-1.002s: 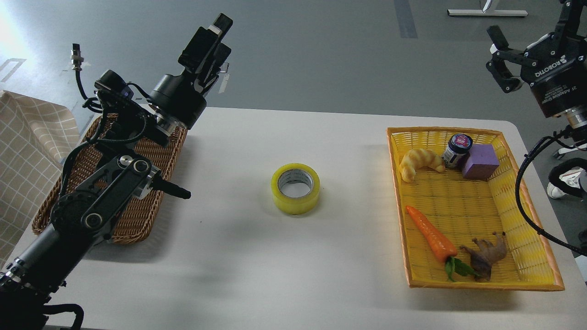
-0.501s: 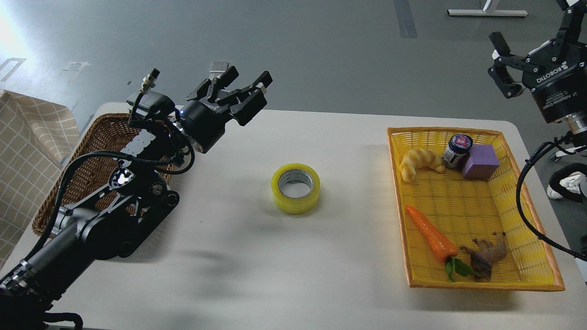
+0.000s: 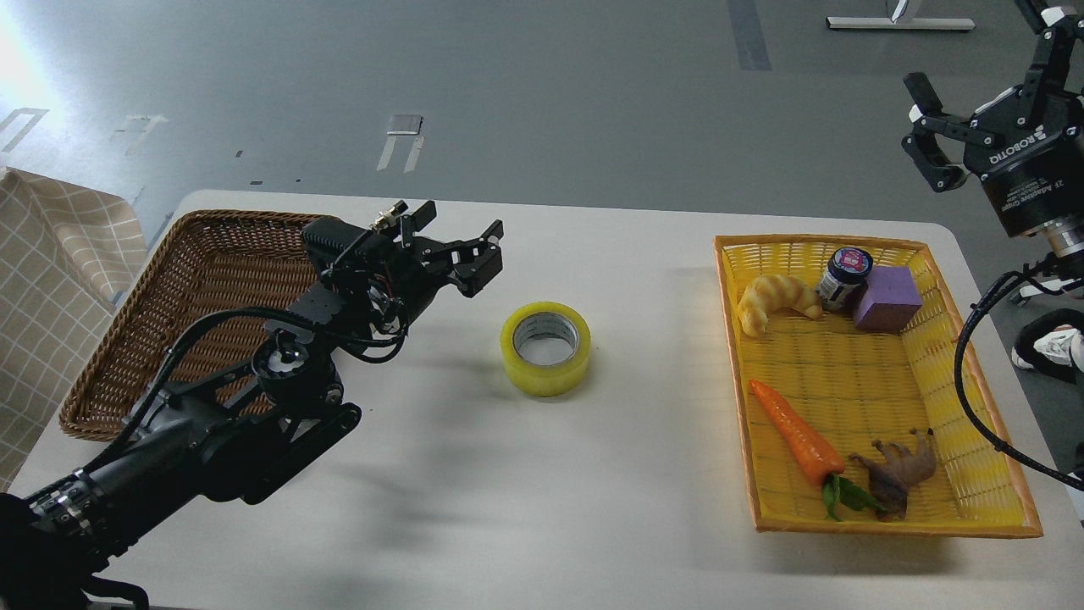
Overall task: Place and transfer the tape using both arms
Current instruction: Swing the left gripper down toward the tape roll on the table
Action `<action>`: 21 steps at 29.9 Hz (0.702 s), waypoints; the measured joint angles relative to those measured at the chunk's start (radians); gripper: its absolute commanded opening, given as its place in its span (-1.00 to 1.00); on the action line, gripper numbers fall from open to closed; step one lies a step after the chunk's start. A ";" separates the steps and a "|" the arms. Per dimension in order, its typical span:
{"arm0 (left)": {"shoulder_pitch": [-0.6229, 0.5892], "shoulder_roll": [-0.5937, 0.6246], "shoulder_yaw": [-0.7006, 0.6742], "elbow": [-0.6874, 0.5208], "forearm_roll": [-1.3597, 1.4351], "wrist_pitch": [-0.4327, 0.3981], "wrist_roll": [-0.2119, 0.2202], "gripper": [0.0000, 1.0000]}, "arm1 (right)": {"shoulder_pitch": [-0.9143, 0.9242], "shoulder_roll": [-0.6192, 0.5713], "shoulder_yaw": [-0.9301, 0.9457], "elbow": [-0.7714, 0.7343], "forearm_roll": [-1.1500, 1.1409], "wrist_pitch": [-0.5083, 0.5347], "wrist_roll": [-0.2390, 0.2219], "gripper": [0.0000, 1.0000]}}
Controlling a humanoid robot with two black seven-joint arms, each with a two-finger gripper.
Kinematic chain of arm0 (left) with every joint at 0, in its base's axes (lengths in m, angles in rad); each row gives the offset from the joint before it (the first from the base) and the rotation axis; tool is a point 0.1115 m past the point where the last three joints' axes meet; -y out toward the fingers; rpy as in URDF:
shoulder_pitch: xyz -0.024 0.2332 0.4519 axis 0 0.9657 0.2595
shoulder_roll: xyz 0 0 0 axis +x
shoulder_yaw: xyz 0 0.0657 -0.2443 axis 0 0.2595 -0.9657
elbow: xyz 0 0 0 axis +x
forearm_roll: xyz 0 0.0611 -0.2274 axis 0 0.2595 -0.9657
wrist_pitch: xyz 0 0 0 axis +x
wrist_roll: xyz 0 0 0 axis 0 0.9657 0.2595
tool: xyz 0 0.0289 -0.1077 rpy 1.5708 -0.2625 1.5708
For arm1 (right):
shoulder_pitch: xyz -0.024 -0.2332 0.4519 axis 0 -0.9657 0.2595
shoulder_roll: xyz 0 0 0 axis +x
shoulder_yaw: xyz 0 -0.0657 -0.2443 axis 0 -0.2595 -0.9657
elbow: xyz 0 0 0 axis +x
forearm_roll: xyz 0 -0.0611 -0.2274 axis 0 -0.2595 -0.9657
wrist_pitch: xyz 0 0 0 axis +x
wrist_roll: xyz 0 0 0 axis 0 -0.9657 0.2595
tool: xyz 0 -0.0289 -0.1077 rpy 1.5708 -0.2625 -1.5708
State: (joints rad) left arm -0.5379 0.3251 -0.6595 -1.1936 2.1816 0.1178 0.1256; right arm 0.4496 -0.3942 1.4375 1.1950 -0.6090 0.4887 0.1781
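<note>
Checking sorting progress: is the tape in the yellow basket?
No, the tape sits on the bare table, left of the yellow basket.

The white surface (image 3: 593, 525) carried three things directly. A brown wicker basket (image 3: 212, 254) sat at its left end, a shallow yellow tray (image 3: 974, 474) with an orange rim at its right end, and the tape (image 3: 545, 348) lay flat near the middle, core opening upward, well apart from both
</note>
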 measured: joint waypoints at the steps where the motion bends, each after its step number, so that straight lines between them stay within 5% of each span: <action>1: -0.002 -0.005 0.008 -0.002 0.000 0.000 0.012 0.95 | 0.000 0.000 0.000 0.000 0.000 0.000 0.000 1.00; 14: 0.007 -0.041 0.063 -0.010 0.000 -0.013 0.086 0.95 | -0.018 -0.004 0.004 -0.001 -0.001 0.000 0.000 1.00; 21: 0.032 -0.067 0.067 -0.010 0.000 -0.017 0.091 0.95 | -0.023 -0.005 0.005 0.000 -0.001 0.000 0.000 1.00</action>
State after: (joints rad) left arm -0.5055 0.2581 -0.5921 -1.2036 2.1817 0.1012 0.2166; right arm 0.4266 -0.3993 1.4428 1.1950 -0.6103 0.4887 0.1780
